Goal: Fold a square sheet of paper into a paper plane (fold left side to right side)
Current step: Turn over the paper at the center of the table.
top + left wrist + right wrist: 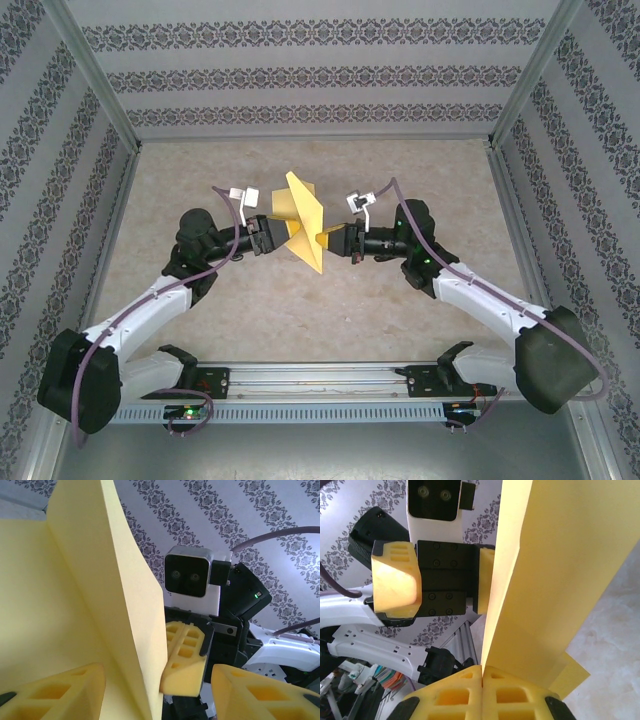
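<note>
The square sheet of paper (300,208) is yellow, partly folded, and held up off the table between the two arms, with a pointed end hanging down. My right gripper (337,243) is shut on its edge; in the right wrist view its fingers (455,695) meet on the paper (560,555). My left gripper (273,236) faces it from the left and stands open. In the left wrist view a raised fold of the paper (75,605) stands between its two spread fingers (55,695), and the right gripper's fingers (187,660) pinch the fold's edge.
The beige table (300,320) is boxed in by patterned walls (300,75) on three sides. An aluminium rail (320,378) with both arm bases runs along the near edge. Cables loop above each wrist.
</note>
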You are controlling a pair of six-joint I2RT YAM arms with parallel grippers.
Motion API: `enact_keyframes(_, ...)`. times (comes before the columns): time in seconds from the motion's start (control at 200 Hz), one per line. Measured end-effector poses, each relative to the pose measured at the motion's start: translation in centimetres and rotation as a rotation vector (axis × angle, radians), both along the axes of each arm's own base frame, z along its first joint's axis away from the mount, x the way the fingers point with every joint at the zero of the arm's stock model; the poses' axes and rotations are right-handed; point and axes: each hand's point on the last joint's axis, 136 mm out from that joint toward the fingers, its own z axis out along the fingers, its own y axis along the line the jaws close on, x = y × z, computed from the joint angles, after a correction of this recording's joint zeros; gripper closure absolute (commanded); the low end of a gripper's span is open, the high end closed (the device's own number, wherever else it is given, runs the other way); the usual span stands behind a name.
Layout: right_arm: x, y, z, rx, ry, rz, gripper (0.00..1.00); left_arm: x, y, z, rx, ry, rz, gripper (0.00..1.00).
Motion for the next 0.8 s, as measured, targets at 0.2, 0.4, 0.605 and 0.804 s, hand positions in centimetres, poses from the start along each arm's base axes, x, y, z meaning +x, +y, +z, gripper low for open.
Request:
enact_keyframes(0.2,-0.3,0.8,-0.5,-0.005,0.009,0.026,1.00,0.4,-0.3,-1.0,0.014,0.021,0.001,0.47)
enact_keyframes(0.4,-0.3,1.2,-0.7,-0.004,0.012,0.035,1.00,0.8,-0.2,-1.1,0.022,0.012,0.024,0.56)
enact_keyframes(0.605,-0.2,1.4,-0.9,-0.003,0.032,0.040,1.00,1.1,-0.2,-1.3,0.028,0.008,0.042,0.71)
enact_keyframes(0.804,-0.2,1.4,-0.9,-0.003,0.036,0.038,0.94,1.4,0.0,-1.3,0.030,0.009,0.061,0.88)
